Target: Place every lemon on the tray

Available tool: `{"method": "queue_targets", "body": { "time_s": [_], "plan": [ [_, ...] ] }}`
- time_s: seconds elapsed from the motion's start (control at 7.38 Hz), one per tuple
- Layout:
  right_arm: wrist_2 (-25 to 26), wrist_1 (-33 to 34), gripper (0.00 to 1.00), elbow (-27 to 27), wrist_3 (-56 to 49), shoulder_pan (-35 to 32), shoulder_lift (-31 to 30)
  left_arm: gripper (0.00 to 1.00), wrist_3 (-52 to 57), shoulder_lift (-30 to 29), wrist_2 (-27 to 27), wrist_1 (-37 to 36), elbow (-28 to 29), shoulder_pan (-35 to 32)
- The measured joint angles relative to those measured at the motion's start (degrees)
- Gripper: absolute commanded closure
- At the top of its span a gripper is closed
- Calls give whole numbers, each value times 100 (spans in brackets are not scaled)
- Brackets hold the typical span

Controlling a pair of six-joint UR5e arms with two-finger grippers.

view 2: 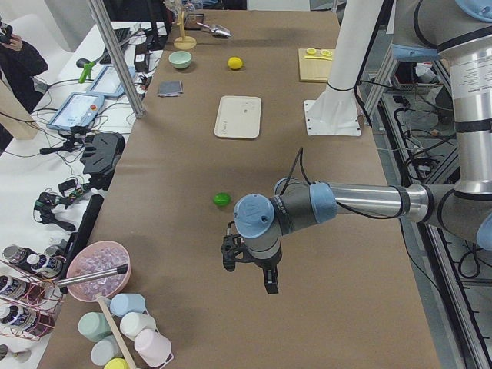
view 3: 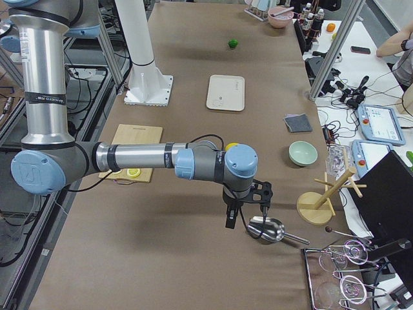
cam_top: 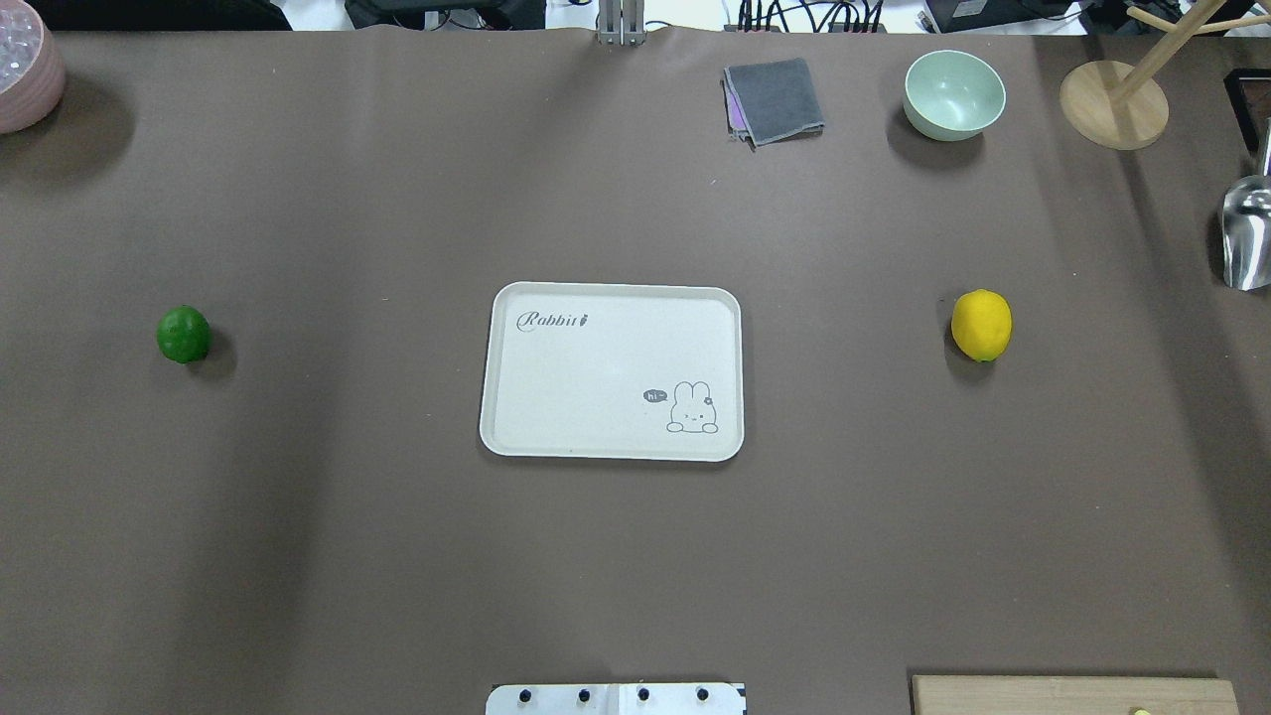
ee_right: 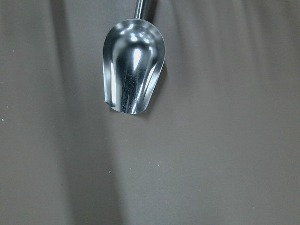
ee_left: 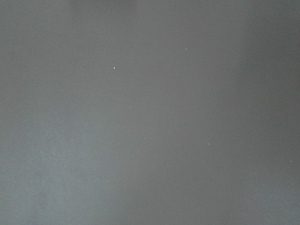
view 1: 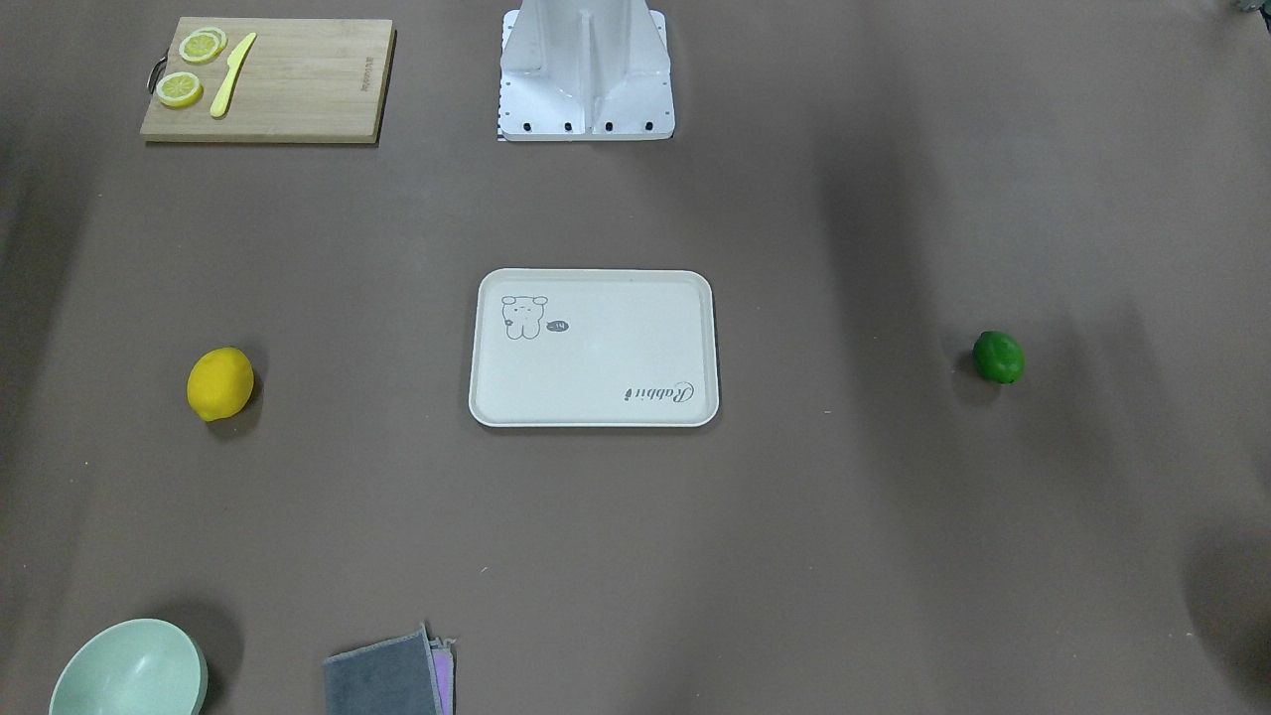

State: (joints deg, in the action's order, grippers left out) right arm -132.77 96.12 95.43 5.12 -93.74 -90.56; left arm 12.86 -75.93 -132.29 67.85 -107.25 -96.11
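Observation:
The cream tray (cam_top: 596, 377) with the rabbit drawing lies mid-table with nothing on it, also in the front view (view 1: 596, 367). The yellow lemon (cam_top: 981, 325) lies on the cloth to its right, apart from it (view 1: 220, 383). The green lemon (cam_top: 184, 334) lies far to its left (view 1: 998, 357). My left gripper (view 2: 250, 277) hangs over bare cloth past the green lemon (view 2: 222, 199). My right gripper (view 3: 245, 216) hangs over a metal scoop, past the yellow lemon (view 3: 231, 146). Both are open.
A metal scoop (ee_right: 133, 65) lies under the right wrist. A wooden cutting board (view 1: 288, 84) holds lemon slices (view 1: 202, 46) and a yellow knife (view 1: 232, 74). A green bowl (cam_top: 953, 94), grey cloth (cam_top: 775, 99), wooden stand (cam_top: 1112, 104) and pink bowl (cam_top: 25, 65) line the far edge.

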Motion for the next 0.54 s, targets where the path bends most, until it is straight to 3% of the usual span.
{"method": "queue_targets", "body": {
  "time_s": [0.54],
  "plan": [
    [-72,-5,1,-19,42,-4,-23,1,-7,-139,-13,-239,69,4]
  ]
}}
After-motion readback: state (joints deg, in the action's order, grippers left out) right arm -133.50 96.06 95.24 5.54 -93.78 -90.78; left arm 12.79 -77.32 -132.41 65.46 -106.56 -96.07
